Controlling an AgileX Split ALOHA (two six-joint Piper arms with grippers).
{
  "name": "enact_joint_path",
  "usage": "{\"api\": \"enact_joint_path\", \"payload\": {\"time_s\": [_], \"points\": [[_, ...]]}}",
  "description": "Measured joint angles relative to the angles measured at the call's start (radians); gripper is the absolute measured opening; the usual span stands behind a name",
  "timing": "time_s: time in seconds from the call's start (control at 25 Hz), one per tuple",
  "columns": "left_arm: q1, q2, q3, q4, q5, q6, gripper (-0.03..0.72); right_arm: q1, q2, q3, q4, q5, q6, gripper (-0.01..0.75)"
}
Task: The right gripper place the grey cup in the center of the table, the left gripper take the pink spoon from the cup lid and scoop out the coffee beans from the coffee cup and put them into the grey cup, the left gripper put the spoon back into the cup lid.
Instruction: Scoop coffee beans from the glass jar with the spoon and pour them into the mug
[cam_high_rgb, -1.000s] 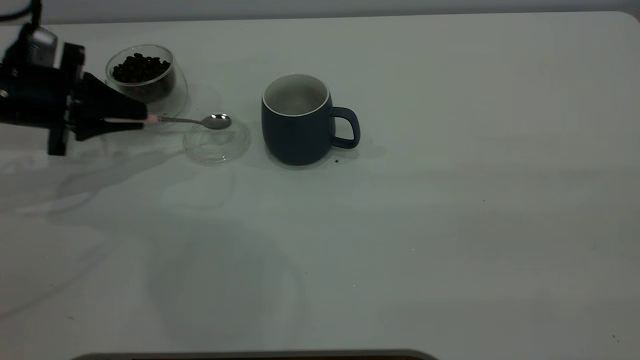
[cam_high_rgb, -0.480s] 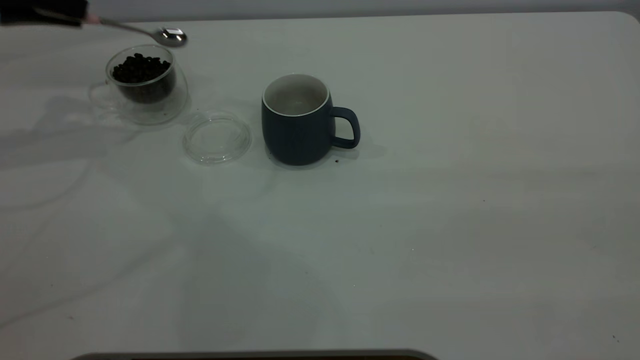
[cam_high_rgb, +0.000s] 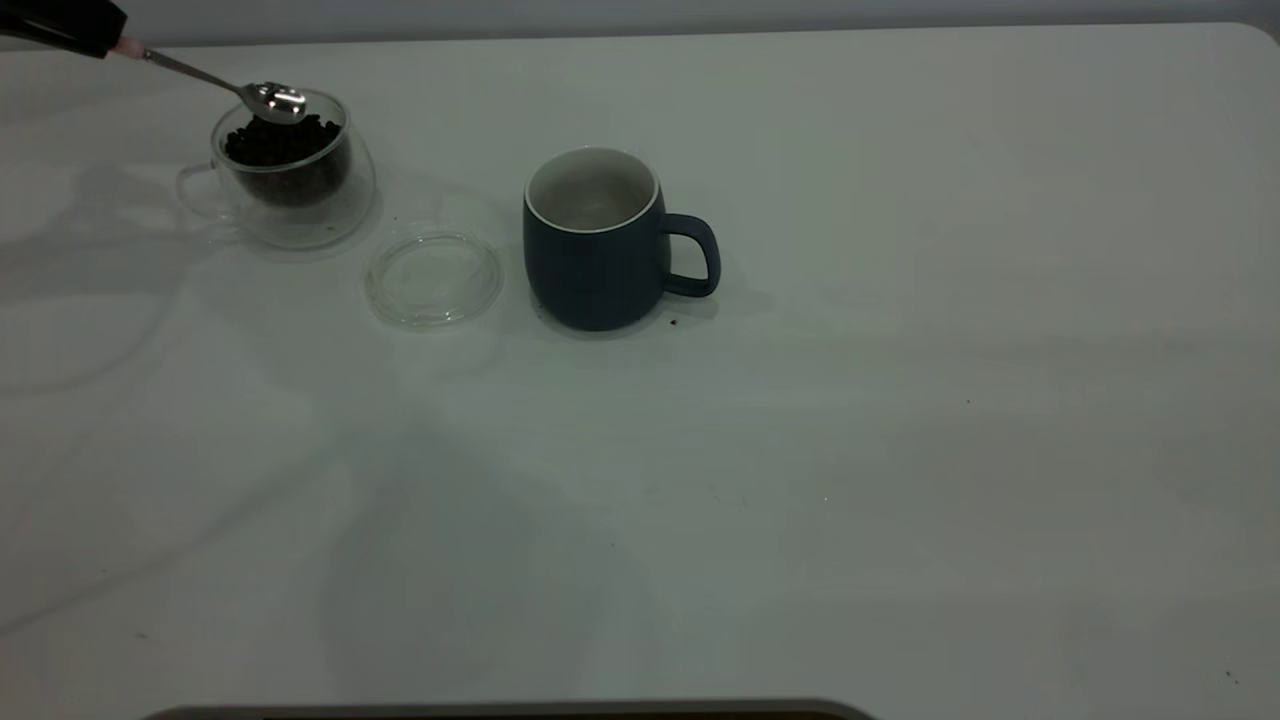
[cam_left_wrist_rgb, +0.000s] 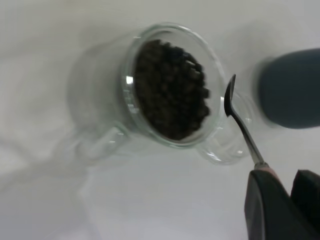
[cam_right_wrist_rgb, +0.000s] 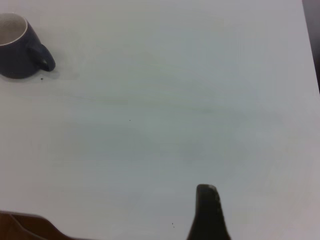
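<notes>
My left gripper (cam_high_rgb: 100, 38) is at the far left corner, shut on the pink handle of the pink spoon (cam_high_rgb: 200, 76). The spoon slopes down, and its metal bowl is at the back rim of the coffee cup (cam_high_rgb: 290, 200), just over the coffee beans (cam_high_rgb: 280, 142). The left wrist view shows the gripper (cam_left_wrist_rgb: 282, 182), the spoon (cam_left_wrist_rgb: 241, 122), the coffee cup (cam_left_wrist_rgb: 95, 95) and the beans (cam_left_wrist_rgb: 170, 90). The cup lid (cam_high_rgb: 433, 278) lies empty between the coffee cup and the grey cup (cam_high_rgb: 595, 262), which stands upright with its handle pointing right. One finger of the right gripper (cam_right_wrist_rgb: 207, 212) shows in its wrist view, far from the grey cup (cam_right_wrist_rgb: 17, 52).
The white table (cam_high_rgb: 900, 420) stretches wide to the right and front of the cups. A small dark speck lies by the grey cup's base. The table's rounded corner is at the far right.
My left gripper lifted the spoon off the cup lid and carried it back and left, high past the coffee cup. It has now lowered the spoon's bowl to just above the beans.
</notes>
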Motion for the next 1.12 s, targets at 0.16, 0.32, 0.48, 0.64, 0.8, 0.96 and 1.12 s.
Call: {"api": "enact_joint_path", "payload": {"time_s": [0.16,0.32,0.48,0.64,0.8,0.96,1.12], "points": [[0.021,0.03,-0.01,-0.02,-0.023,0.042,0.116,0.0,0.0,0.0,0.0,0.0,0.0,0.591],[0.032,0.06,-0.01,-0.066,-0.047,0.091,0.116,0.0,0.0,0.0,0.0,0.0,0.0,0.591],[0.032,0.106,-0.01,-0.13,-0.064,0.143,0.116,0.0,0.0,0.0,0.0,0.0,0.0,0.591],[0.032,0.135,-0.01,-0.155,-0.069,0.163,0.116,0.0,0.0,0.0,0.0,0.001,0.0,0.591],[0.032,0.155,-0.011,-0.172,-0.064,0.165,0.116,0.0,0.0,0.0,0.0,0.001,0.0,0.591],[0.032,0.187,-0.012,-0.192,-0.039,0.166,0.116,0.0,0.0,0.0,0.0,0.001,0.0,0.591],[0.032,0.202,-0.012,-0.201,-0.023,0.142,0.116,0.0,0.0,0.0,0.0,0.001,0.0,0.591]]}}
